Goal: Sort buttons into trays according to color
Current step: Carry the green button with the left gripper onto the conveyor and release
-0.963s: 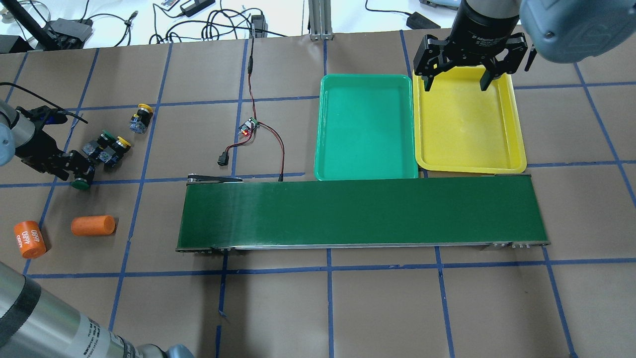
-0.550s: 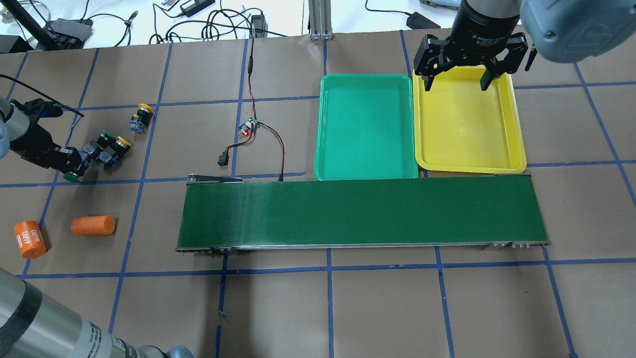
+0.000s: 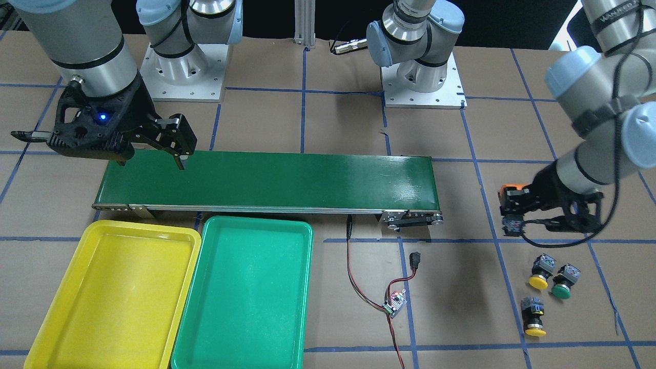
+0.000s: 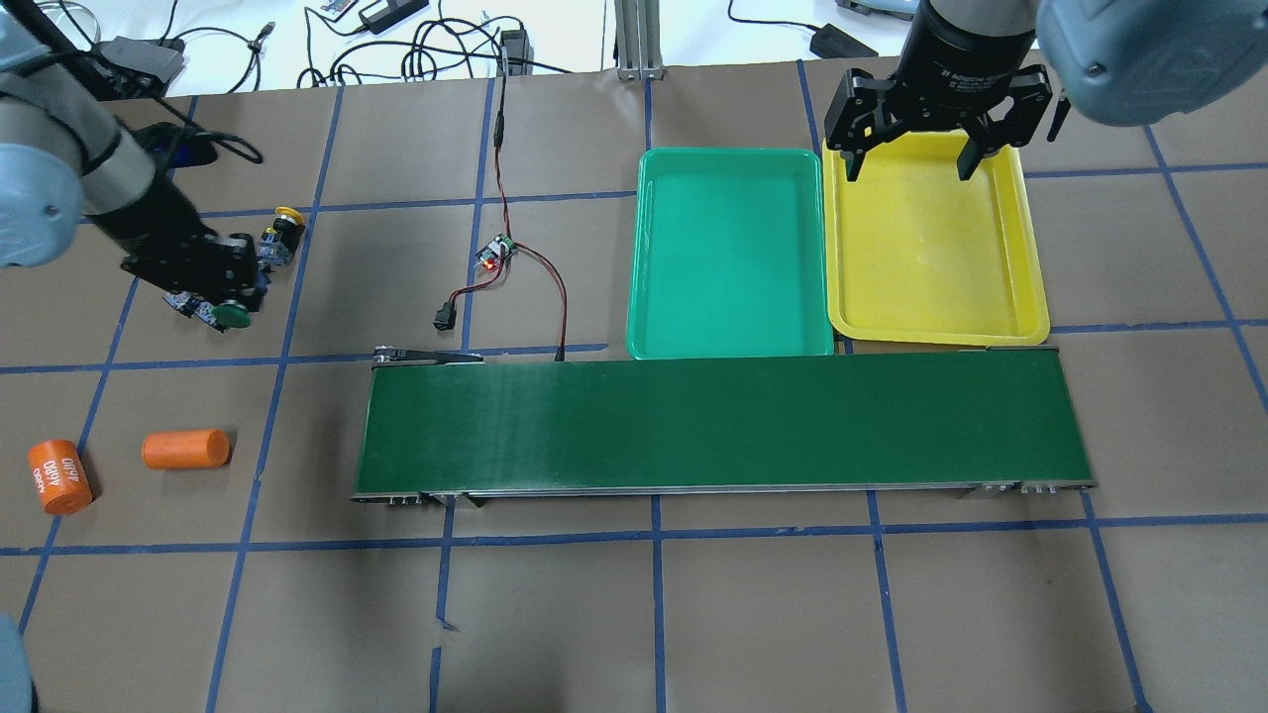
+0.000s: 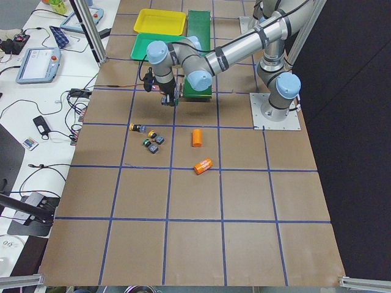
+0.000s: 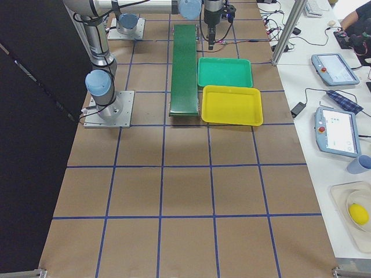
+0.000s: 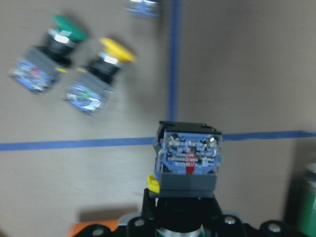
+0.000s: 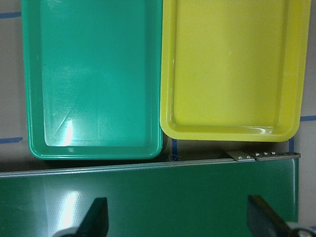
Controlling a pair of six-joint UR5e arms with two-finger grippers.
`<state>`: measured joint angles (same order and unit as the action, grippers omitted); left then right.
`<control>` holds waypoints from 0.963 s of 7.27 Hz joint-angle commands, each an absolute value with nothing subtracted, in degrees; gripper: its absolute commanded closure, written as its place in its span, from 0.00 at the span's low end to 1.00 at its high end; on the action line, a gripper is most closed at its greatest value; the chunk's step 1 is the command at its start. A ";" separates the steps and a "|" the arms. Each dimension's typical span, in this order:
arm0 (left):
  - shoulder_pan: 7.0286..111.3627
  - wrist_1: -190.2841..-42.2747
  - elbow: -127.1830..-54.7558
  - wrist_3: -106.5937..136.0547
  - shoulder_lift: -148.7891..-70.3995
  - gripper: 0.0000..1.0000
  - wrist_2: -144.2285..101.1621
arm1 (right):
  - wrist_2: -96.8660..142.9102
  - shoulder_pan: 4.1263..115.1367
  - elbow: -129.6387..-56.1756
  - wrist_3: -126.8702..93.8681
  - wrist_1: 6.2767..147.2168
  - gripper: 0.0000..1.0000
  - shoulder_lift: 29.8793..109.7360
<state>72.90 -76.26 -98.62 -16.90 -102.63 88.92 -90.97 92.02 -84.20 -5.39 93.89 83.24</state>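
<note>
Clamps green button (image 4: 235, 316) in left gripper (image 4: 226, 297), newly lifted off table (image 4: 753, 614), conveyor (image 4: 723, 426) at 4 o'clock; keeps right gripper (image 4: 908, 166) spread, empty; opens first of four sorts.

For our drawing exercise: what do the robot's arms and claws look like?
The left arm and right arm are silver-grey tubes with pale-blue joint caps. The left claw and right claw are black, two-fingered. White lettering and a blue light mark the right wrist; a black cable runs along the left.
</note>
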 commanded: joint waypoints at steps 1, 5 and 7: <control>86.43 -74.28 -104.57 -3.74 -99.58 1.00 89.30 | -90.97 92.02 -84.20 -5.36 93.87 0.00 83.23; 88.24 -68.91 -112.85 -1.32 -97.75 1.00 89.38 | -90.97 92.02 -84.20 -5.36 93.69 0.00 83.15; 88.33 -69.52 -116.25 -1.14 -96.16 0.73 89.30 | -91.05 92.02 -84.20 -5.19 94.04 0.00 83.06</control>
<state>88.30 -69.54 -113.79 -1.13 -97.19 89.39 -91.02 92.02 -84.20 -5.25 93.79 83.14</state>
